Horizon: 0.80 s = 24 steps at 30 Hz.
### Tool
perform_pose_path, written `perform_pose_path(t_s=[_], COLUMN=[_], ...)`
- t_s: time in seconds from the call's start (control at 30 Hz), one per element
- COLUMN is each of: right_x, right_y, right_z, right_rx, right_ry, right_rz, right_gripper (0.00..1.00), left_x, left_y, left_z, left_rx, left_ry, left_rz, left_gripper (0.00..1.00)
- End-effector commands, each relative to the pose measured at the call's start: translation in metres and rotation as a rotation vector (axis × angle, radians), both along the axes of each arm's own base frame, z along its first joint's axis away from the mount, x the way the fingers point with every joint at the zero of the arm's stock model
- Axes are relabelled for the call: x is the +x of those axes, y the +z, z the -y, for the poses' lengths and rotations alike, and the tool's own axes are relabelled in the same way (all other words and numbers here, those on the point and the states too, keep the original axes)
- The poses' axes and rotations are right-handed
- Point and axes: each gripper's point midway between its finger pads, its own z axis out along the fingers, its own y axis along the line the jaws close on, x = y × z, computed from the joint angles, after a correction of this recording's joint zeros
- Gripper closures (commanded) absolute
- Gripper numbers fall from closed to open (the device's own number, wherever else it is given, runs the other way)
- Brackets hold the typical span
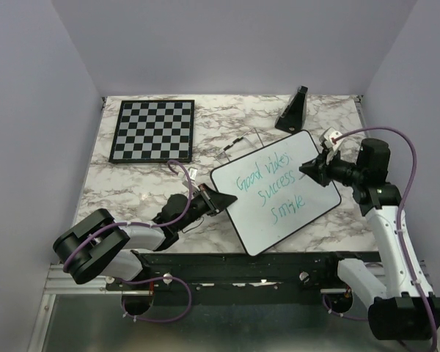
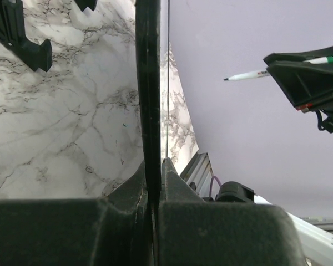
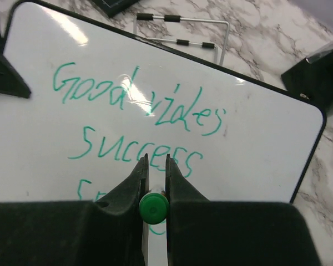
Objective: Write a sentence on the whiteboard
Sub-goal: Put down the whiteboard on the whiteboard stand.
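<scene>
Whiteboard (image 1: 260, 231) edge sits clenched in the left pincer (image 1: 221, 199), apparently tilted, while the right pincer (image 1: 309, 168) grips a marker (image 2: 247, 75).

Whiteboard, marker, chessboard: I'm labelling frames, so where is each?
whiteboard (image 1: 246, 224), top view, bare lower-left face
marker (image 3: 153, 207), right wrist view, green end cap
chessboard (image 1: 152, 130), top view, central squares

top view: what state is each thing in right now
whiteboard, written on, clamped at one edge
sentence, three green lines
left end effector, shut on whiteboard
right end effector, shut on marker
marker, uncapped, tip off the board
chessboard, lying flat
</scene>
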Motion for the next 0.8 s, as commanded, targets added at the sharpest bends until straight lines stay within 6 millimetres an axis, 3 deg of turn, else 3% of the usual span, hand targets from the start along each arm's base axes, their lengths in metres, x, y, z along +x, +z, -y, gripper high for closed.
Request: perform_pose_path(t_s=[0.0, 0.27, 0.43, 0.77], right_x=[-0.027, -0.043, -0.065, -0.1], right_y=[0.019, 0.04, 0.066, 0.097], right_z=[-0.019, -0.012, -0.021, -0.032], right_rx=[0.167, 0.227, 0.286, 0.353], right_ry=[0.068, 0.1, 0.206, 0.35], right_rz=[0.019, 0.052, 0.066, 0.079], right_gripper=[1.0, 0.99, 0.99, 0.99], left_x=[-0.01, -0.015, -0.011, 0.0], left_y=[0.055, 0.083, 0.111, 0.159], left_z=[0.013, 0.015, 0.0, -0.035], left_rx=[-0.089, -0.043, -0.03, -0.06], left_ry=[-0.095, -0.138, -0.115, -0.037], left_rz=[0.185, 0.313, 0.392, 0.477], left_gripper=[1.0, 1.0, 1.0, 1.0])
